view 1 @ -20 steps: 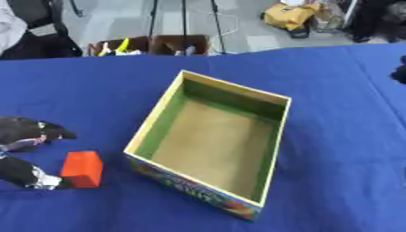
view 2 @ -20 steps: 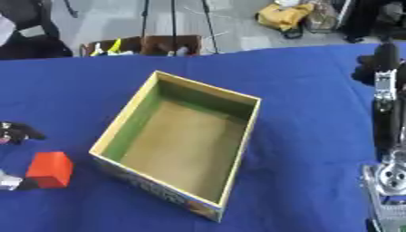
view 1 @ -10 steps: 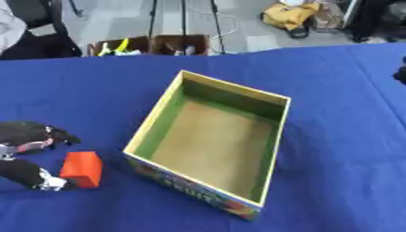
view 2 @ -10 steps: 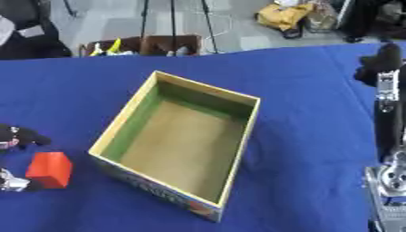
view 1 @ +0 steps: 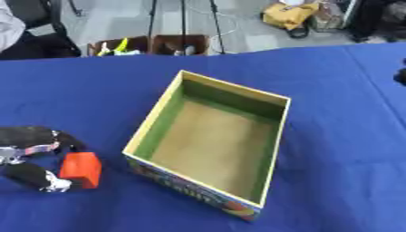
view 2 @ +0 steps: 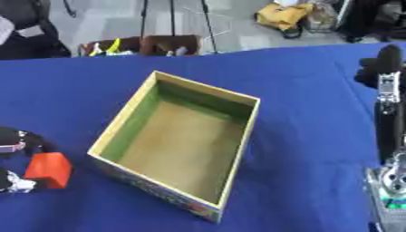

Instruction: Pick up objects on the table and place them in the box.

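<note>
Left eye view: nearest, at the lower left of the blue table (view 1: pixel 333 149), an orange-red block (view 1: pixel 81 169) is being shown lying on the cloth, just left of the box's near left corner and apart from it. The block is being flanked by the left hand (view 1: pixel 31 145): one dark finger is being held just above it and another, with a silvery tip, just below it at the block's left edge. Whether the block is actually being touched cannot be told; the fingers are being kept apart on either side of it.

The open box (view 1: pixel 269 149) is being seen at the middle of the table, set askew, with yellow rims, green inner walls and a plain brown floor; nothing is being held inside it. A colourful print is being shown on its near outer wall.

In the right eye view the right hand (view 2: pixel 382 68) is being seen at the right edge, raised above the table with its fingers pointing up and relaxed, well apart from the box.
</note>
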### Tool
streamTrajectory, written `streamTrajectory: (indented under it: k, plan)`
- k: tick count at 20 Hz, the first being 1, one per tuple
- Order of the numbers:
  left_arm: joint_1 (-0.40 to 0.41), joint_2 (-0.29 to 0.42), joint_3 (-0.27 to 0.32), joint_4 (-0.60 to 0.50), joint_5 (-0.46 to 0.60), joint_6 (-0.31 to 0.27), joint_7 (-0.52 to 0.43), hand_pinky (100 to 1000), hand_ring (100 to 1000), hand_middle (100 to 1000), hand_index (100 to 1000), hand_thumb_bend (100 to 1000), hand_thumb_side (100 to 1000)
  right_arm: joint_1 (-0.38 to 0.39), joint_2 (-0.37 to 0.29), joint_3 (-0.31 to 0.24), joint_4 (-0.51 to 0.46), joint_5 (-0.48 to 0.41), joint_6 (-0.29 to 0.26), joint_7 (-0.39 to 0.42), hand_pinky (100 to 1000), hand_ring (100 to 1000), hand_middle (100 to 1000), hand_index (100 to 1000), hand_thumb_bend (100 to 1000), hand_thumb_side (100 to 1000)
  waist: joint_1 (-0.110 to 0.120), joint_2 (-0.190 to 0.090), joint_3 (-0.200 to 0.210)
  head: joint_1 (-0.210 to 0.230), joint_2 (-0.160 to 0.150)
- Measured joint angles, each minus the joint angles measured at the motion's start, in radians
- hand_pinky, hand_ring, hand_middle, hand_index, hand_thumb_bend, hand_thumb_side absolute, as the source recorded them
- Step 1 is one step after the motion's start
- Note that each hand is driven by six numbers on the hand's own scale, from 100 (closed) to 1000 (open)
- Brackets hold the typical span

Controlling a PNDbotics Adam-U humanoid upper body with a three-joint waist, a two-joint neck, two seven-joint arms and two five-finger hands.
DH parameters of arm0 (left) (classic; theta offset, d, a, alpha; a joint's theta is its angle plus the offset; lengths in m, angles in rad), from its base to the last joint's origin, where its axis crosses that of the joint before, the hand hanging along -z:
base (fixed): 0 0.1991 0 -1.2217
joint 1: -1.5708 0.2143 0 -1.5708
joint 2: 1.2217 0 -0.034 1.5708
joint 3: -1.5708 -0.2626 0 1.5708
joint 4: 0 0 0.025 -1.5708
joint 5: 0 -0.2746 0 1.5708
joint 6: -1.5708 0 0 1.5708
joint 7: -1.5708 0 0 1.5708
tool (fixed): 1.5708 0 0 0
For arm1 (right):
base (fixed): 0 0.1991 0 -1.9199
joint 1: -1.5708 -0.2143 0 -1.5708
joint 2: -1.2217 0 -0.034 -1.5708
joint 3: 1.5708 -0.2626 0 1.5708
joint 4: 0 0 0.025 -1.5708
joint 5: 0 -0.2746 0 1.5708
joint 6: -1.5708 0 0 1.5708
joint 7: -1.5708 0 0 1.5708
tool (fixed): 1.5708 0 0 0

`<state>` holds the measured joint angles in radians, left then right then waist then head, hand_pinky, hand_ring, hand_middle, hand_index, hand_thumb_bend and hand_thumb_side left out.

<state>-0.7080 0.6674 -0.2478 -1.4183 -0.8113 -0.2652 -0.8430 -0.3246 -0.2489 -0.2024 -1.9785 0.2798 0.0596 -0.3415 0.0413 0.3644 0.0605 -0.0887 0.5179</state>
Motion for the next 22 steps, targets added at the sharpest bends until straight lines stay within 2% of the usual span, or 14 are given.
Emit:
streamTrajectory:
  k: [6, 7, 12, 14, 16, 18, 22]
  plan:
    - [-0.005, -0.008, -0.001, -0.002, -0.011, -0.002, 0.002, 483, 687, 723, 884, 477, 774, 0.000, 0.000, 0.000, 0.000, 0.000, 0.000, 0.000, 697, 598, 525, 650, 499, 1000, 0.000, 0.003, 0.000, 0.000, 0.000]
    - [-0.005, -0.008, -0.001, -0.004, -0.010, -0.002, 0.002, 453, 662, 672, 844, 445, 745, 0.000, 0.000, 0.000, 0.000, 0.000, 0.000, 0.000, 697, 598, 525, 650, 499, 1000, 0.000, 0.004, 0.000, 0.000, 0.000]
    - [-0.004, -0.010, -0.001, -0.007, -0.008, 0.002, -0.002, 379, 604, 564, 743, 375, 693, 0.000, 0.000, 0.000, 0.000, 0.000, 0.000, 0.000, 697, 598, 525, 650, 498, 1000, -0.001, 0.006, -0.001, 0.001, 0.000]
    - [-0.004, -0.013, -0.002, -0.007, -0.008, 0.001, -0.001, 337, 571, 527, 701, 267, 651, 0.000, 0.000, 0.000, 0.000, 0.000, 0.000, 0.000, 698, 598, 525, 651, 498, 1000, -0.001, 0.006, -0.001, 0.002, 0.000]
    - [-0.004, -0.014, -0.002, -0.007, -0.006, -0.001, 0.001, 301, 543, 500, 668, 100, 568, 0.000, 0.000, 0.000, 0.000, 0.000, 0.000, 0.000, 698, 598, 525, 651, 497, 1000, 0.000, 0.006, -0.001, 0.003, 0.000]
    - [-0.004, -0.015, -0.001, -0.007, -0.006, -0.002, 0.006, 298, 542, 500, 663, 100, 542, 0.000, 0.000, 0.000, 0.000, 0.000, 0.001, 0.000, 698, 598, 525, 651, 497, 1000, 0.000, 0.006, 0.000, 0.003, 0.000]
    - [-0.004, -0.015, -0.001, -0.015, -0.008, 0.005, 0.028, 284, 534, 488, 650, 100, 557, 0.000, 0.000, 0.000, 0.000, 0.000, 0.002, 0.002, 698, 599, 525, 651, 497, 1000, 0.001, 0.006, 0.001, 0.003, 0.000]
